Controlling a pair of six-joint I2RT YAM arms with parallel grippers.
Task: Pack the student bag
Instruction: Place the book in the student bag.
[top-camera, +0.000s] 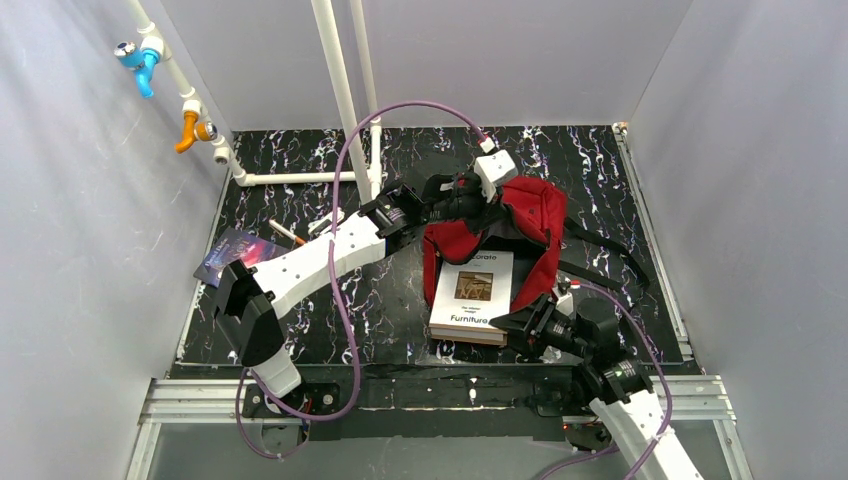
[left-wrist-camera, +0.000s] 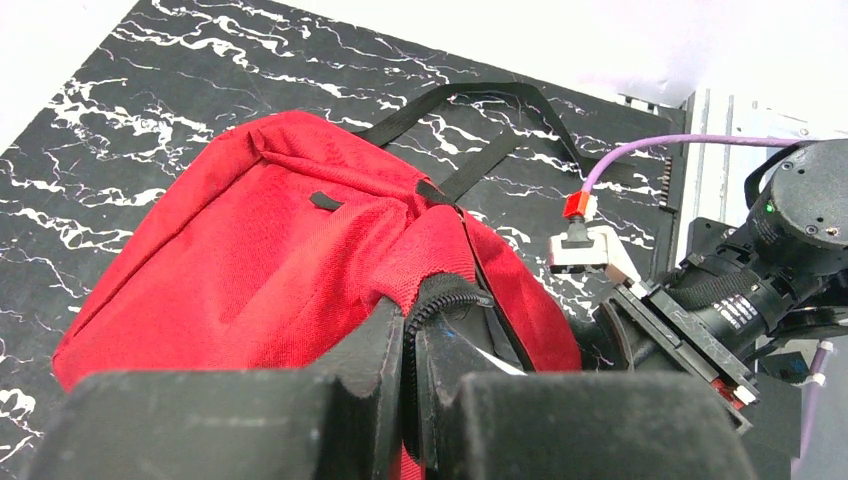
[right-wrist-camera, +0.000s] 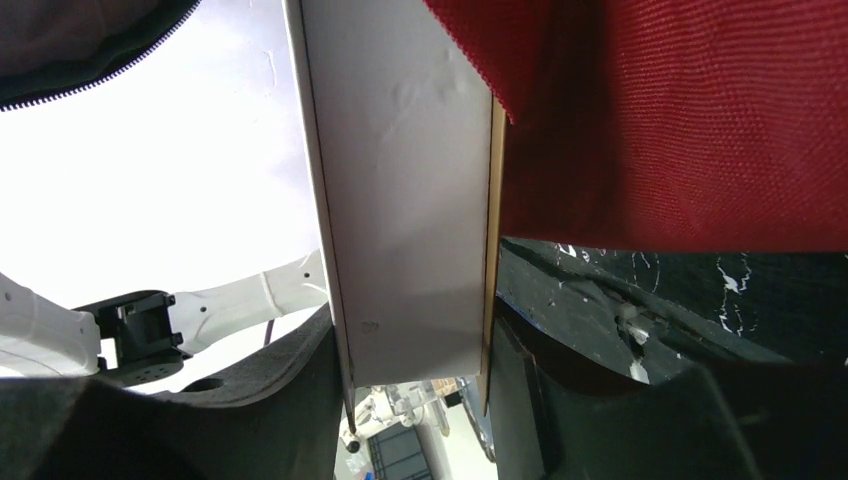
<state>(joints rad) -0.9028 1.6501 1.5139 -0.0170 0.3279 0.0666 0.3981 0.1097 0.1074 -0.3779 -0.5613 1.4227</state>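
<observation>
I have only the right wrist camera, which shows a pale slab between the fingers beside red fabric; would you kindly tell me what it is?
Observer: It is a white book with "Furniture" on its cover, and its far end sits in the open mouth of the student bag.
Operator: Thank you. What is holding that mouth open?
Observer: The left gripper is shut on the bag's black zipper edge.
Operator: Is anything else lying about?
Observer: A dark booklet and a pencil lie on the left side of the table.
</observation>
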